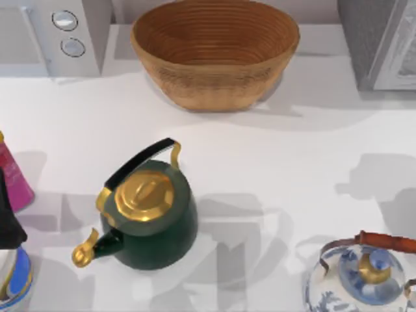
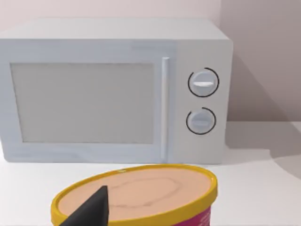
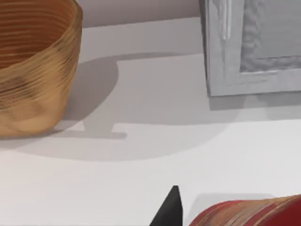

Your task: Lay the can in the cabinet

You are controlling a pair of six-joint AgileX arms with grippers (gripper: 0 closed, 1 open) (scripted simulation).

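The can is partly in view. The cabinet [image 1: 383,42], a grey box with a white framed-panel door, stands at the table's far right corner, and its lower door corner [image 3: 254,52] faces the right wrist view. A dark part of my right gripper [image 3: 169,212] hovers over the bare tabletop, well short of the cabinet, beside the can's red, tan-streaked rounded surface [image 3: 254,213]. My left gripper [image 2: 94,209] hangs at the table's left edge [image 1: 10,218] over a pink tub with a yellow rim [image 2: 141,195].
A pale microwave with two round dials [image 1: 58,32] stands far left, and a woven basket [image 1: 214,55] far centre. A dark green kettle with gold lid [image 1: 146,214] sits left of centre. A blue-and-white kettle [image 1: 364,276] with a red-brown handle is at the near right.
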